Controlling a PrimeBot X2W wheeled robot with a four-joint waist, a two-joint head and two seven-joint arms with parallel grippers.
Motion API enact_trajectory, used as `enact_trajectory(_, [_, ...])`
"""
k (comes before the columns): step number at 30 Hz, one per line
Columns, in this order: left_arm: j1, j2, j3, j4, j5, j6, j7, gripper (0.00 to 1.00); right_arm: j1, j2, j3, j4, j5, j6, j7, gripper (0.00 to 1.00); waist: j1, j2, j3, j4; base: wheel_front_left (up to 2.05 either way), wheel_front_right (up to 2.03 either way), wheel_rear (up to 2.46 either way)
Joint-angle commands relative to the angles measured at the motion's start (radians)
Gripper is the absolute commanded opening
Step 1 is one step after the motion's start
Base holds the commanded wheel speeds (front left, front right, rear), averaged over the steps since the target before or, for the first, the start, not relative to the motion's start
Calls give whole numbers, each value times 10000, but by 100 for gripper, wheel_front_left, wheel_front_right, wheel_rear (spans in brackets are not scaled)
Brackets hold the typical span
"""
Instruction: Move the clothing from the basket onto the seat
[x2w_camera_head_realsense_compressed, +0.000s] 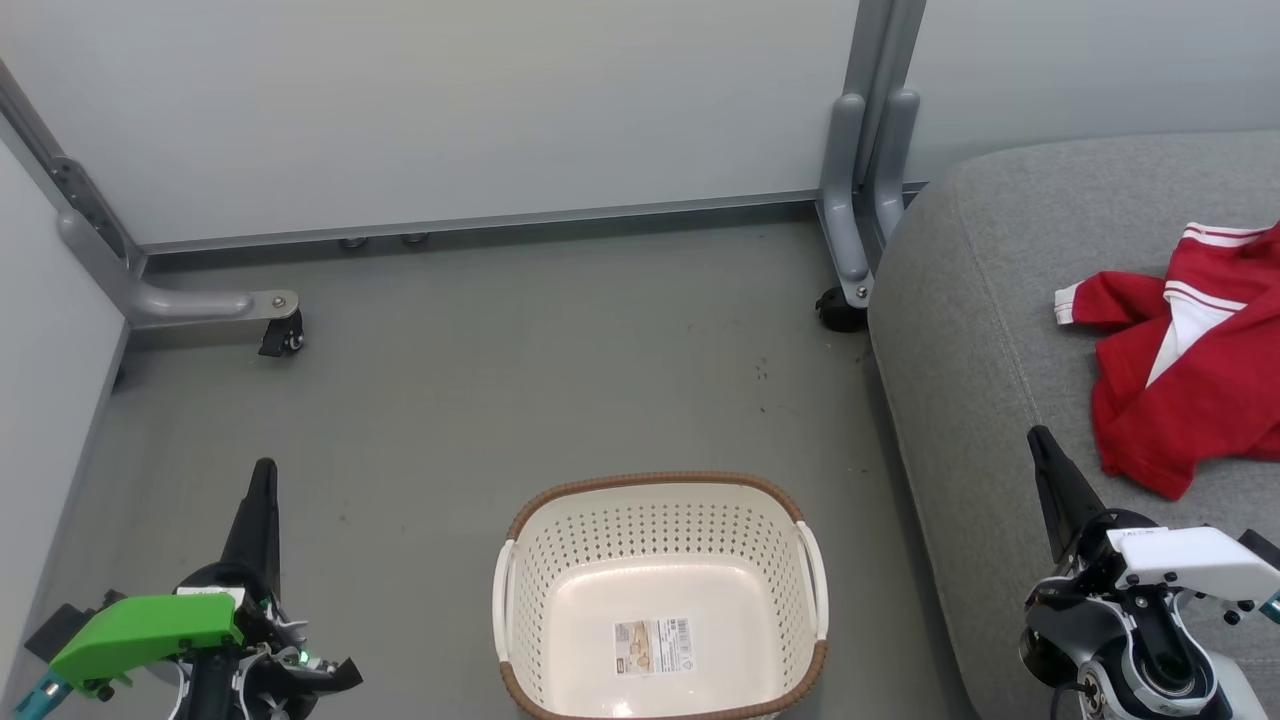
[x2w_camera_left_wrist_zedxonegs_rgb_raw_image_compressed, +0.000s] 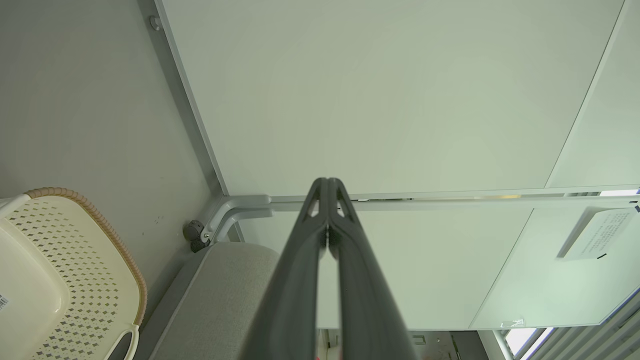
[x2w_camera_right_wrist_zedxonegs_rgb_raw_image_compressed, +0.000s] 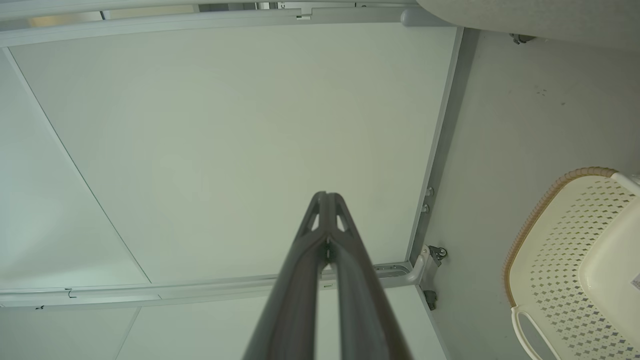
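The clothing (x2w_camera_head_realsense_compressed: 1190, 380) is found crumpled on the seat (x2w_camera_head_realsense_compressed: 960, 400), just ahead and right of the nearer right-arm jaws, while the basket (x2w_camera_head_realsense_compressed: 655, 485) is found empty and both pairs of jaws are closed on nothing.

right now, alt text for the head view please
Red clothing with white trim lies on the grey seat at right, while the cream basket on the floor holds just a paper label. The left tool and right tool sit shut at the lower corners, holding nothing.
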Motion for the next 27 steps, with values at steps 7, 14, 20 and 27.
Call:
enact_trajectory(7, [-95,15,10,9,-37,-51,34,0,-64,36,-50,25,-48,4,62,0,0,-1,0,0,0,0,0])
enact_trajectory(14, [-95,15,9,7,-37,-51,33,0,-66,55,-72,27,-73,4,83,0,0,-1,0,0,0,0,0])
enact_trajectory(20, [-95,15,8,8,-37,-51,33,0,-68,68,-93,28,-98,4,92,0,0,-1,0,0,0,0,0])
enact_trajectory(27, [-95,15,7,8,-36,-51,32,0,-70,84,-114,28,-117,4,113,0,0,-1,0,0,0,0,0])
